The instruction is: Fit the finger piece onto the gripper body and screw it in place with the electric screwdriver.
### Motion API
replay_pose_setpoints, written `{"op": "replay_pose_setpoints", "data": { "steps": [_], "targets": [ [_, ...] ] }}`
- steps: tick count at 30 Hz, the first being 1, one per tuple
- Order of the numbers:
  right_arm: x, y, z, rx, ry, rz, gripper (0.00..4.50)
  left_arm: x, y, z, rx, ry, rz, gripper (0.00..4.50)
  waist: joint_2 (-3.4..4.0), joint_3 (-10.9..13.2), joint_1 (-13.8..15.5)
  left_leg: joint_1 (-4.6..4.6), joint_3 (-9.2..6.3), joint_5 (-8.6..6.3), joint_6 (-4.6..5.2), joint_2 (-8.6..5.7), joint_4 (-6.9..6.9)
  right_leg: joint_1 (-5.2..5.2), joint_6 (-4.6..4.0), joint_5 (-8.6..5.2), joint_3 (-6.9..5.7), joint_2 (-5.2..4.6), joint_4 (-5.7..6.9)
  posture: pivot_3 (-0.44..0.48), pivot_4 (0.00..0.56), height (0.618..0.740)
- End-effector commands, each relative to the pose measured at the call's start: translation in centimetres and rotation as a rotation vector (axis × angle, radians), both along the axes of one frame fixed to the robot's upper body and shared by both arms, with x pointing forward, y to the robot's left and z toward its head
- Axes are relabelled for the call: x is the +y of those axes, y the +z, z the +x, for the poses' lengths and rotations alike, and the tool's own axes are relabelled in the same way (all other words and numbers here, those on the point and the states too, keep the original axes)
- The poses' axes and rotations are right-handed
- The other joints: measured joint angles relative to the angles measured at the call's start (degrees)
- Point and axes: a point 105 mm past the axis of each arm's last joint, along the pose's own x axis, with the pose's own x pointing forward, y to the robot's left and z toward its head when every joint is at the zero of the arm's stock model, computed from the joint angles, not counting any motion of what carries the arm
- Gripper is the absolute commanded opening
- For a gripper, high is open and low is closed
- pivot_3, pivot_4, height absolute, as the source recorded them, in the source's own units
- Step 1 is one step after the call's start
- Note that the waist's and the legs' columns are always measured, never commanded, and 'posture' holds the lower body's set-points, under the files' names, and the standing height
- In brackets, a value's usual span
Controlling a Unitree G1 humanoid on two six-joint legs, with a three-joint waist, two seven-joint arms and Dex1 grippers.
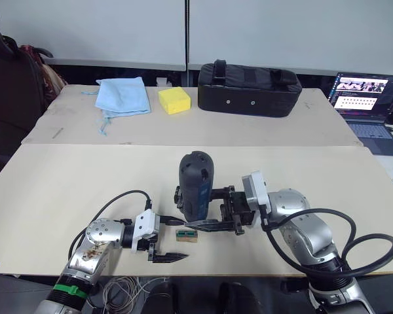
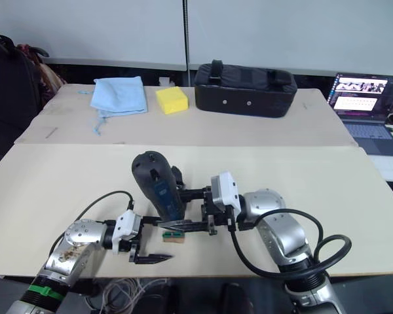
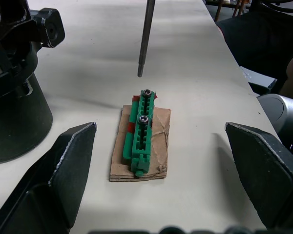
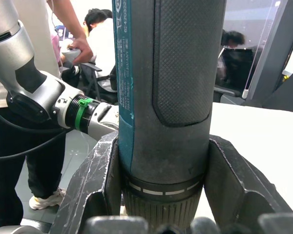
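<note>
I see my left tool (image 1: 162, 254) spread open, empty, low over the desk (image 1: 65, 196); a green-topped block (image 3: 140, 131) on cardboard lies ahead. My right tool (image 1: 206, 226) clamps the upright electric screwdriver (image 1: 195, 185); its label is unreadable.

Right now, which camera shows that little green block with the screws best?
The left wrist view: the green block lies on its scrap of cardboard, two screw heads plain, with the screwdriver bit hanging above its far end. Both eye views show it small, near the gripper fingers. The right wrist view shows the screwdriver body instead.
</note>
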Motion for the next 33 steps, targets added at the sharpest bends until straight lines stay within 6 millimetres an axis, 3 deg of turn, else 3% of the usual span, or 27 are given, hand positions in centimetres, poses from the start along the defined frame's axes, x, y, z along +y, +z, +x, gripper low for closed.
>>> {"op": "replay_pose_setpoints", "data": {
  "steps": [1,33],
  "targets": [
    [0.04,1.21,-0.66,-0.041,0.034,0.038,1.92,-0.32,-0.84,-0.47,0.037,-0.011,0.005,4.5,0.0,0.0,0.0,0.0,0.0,0.0,0.0,0.0,0.0,0.0,0.0,0.0,0.0,0.0,0.0,0.0,0.15,0.74],
    [0.39,0.39,-0.39,-0.027,0.039,0.013,1.92,-0.39,-1.03,-0.69,0.061,-0.001,0.011,4.5,0.07,-0.04,-0.04,0.01,-0.01,0.0,0.0,0.0,-0.01,0.0,0.0,0.0,0.0,-0.01,-0.02,0.0,0.15,0.74]
  ]
}}
